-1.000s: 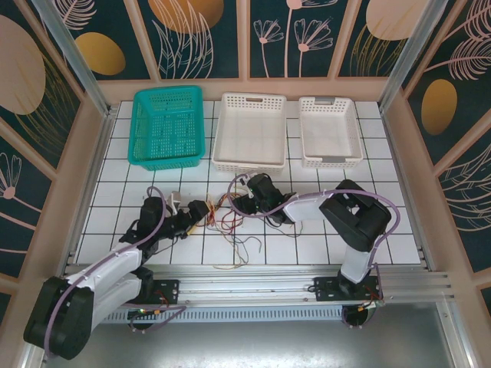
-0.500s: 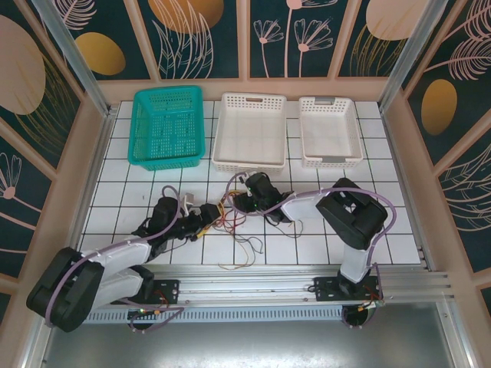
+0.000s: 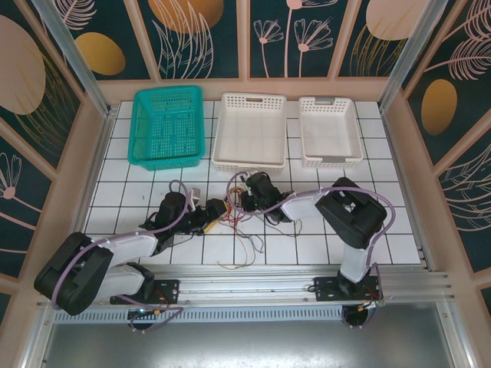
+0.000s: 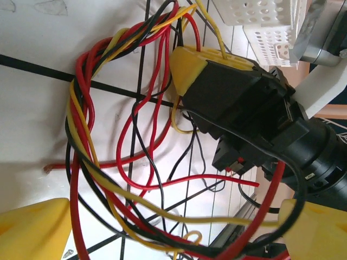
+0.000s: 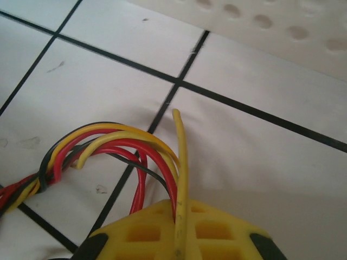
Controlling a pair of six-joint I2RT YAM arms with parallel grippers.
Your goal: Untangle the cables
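The cables [image 3: 232,220] are a tangle of thin red, yellow and black wires on the white tiles at mid-table, with loose ends trailing toward the near edge. My right gripper [image 3: 241,202] sits at the tangle's far side. In the right wrist view its yellow fingers [image 5: 146,238] are shut on the cables [image 5: 108,143], a yellow and a red wire running between them. My left gripper [image 3: 215,209] is at the tangle's left side. In the left wrist view the left gripper [image 4: 173,233] stands open, with the twisted cables [image 4: 87,135] looping between its yellow fingertips [image 4: 32,230].
Along the back stand a teal basket [image 3: 169,162], a white basket [image 3: 248,163] and a smaller white basket [image 3: 331,161]. The white basket's perforated wall [image 5: 260,27] is close behind my right gripper. Wooden walls fence the table.
My left arm has stretched right and forward until its open jaws straddle the tangle. My right gripper has shut on the cables where it was.
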